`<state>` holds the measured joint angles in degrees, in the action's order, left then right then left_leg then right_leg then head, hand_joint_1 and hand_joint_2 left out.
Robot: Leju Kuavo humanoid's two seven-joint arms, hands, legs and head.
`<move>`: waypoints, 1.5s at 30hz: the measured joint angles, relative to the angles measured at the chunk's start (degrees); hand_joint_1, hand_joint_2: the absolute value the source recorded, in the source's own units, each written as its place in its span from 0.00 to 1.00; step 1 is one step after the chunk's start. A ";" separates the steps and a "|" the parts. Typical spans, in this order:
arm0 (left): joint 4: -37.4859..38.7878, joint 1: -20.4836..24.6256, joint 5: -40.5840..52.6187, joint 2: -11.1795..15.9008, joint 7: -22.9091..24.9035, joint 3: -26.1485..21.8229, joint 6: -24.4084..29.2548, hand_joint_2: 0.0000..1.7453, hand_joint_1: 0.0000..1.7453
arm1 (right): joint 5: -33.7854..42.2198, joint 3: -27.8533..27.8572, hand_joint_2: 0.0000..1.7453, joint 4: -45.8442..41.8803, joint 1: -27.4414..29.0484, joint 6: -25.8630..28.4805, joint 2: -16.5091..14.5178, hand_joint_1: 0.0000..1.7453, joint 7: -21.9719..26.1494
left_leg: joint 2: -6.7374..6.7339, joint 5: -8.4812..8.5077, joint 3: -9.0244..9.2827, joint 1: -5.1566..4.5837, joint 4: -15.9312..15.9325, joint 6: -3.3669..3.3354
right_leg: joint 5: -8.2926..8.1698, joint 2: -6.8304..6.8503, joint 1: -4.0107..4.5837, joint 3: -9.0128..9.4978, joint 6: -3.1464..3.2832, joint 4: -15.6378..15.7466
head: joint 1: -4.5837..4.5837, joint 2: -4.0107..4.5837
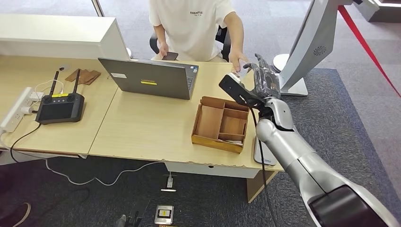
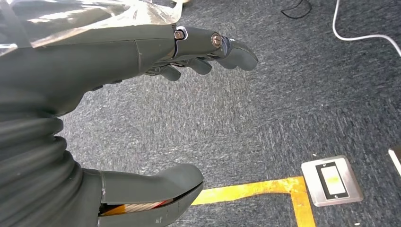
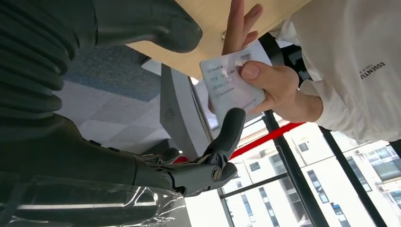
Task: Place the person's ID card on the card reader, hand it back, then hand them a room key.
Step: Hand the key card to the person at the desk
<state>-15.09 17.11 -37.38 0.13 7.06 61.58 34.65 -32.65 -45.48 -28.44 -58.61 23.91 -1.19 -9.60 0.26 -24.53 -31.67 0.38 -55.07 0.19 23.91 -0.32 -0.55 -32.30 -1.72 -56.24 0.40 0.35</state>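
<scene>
Laptop (image 1: 150,77) left of divided tray (image 1: 221,124) on desk (image 1: 142,127), person (image 1: 194,28) behind

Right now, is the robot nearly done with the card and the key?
Not nearly. Nothing looks finished for sure. The card is in the person's hand, and a finger of the robot's right hand touches its edge. I cannot tell if it is coming or going back. The key is left: the left hand hangs open, holding nothing.

laptop (image 1: 150,78): 1 | wooden tray (image 1: 221,124): 1 | remote controller (image 1: 60,107): 1 | ID card (image 3: 231,81): 1 | coasters (image 1: 83,75): perhaps 2
</scene>
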 joint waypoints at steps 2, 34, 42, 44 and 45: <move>0.07 -0.06 -0.59 0.00 -0.23 0.05 0.09 1.00 0.00 | 2.91 0.00 1.00 0.24 0.00 1.24 -0.38 0.00 2.51 | 0.00 0.00 0.01 0.00 0.00 0.00 | -0.01 0.00 0.00 0.01 0.00 -0.01 | 0.00 0.00; 0.42 -4.01 -8.77 1.17 -5.43 0.01 1.10 1.00 0.00 | 9.93 3.19 1.00 -40.05 28.58 9.23 9.45 0.00 7.43 | -0.05 -0.08 0.16 0.01 0.01 -0.02 | 0.00 -0.07 0.01 0.13 0.00 0.07 | -0.01 0.00; 0.42 -4.76 -10.00 1.48 -6.21 -0.11 1.32 1.00 0.00 | -13.97 0.88 1.00 -40.73 29.14 7.99 9.79 0.00 -0.05 | -0.04 -0.08 0.15 0.01 0.02 -0.02 | 0.01 -0.07 0.01 0.13 0.00 0.07 | -0.01 0.00; 0.42 -4.84 -10.10 1.49 -6.17 -0.11 1.34 1.00 0.00 | -24.74 -0.23 1.00 -40.37 29.34 5.99 9.62 0.00 -3.73 | -0.04 -0.08 0.15 0.01 0.02 -0.02 | 0.02 -0.07 0.01 0.13 0.00 0.08 | -0.01 0.00; 0.42 -4.84 -10.13 1.49 -6.08 -0.11 1.34 1.00 0.00 | -29.36 -0.86 1.00 -39.92 29.55 5.20 9.43 0.00 -5.29 | -0.04 -0.08 0.14 0.01 0.02 -0.02 | 0.02 -0.06 0.01 0.14 0.00 0.08 | -0.01 0.00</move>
<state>-14.67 12.27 -47.51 1.62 0.98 61.46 36.00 -62.01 -46.35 -68.35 -29.06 29.11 8.25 -14.89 0.22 -24.60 -31.53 0.39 -55.05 0.18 23.93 -0.39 -0.54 -32.17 -1.73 -56.16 0.39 0.35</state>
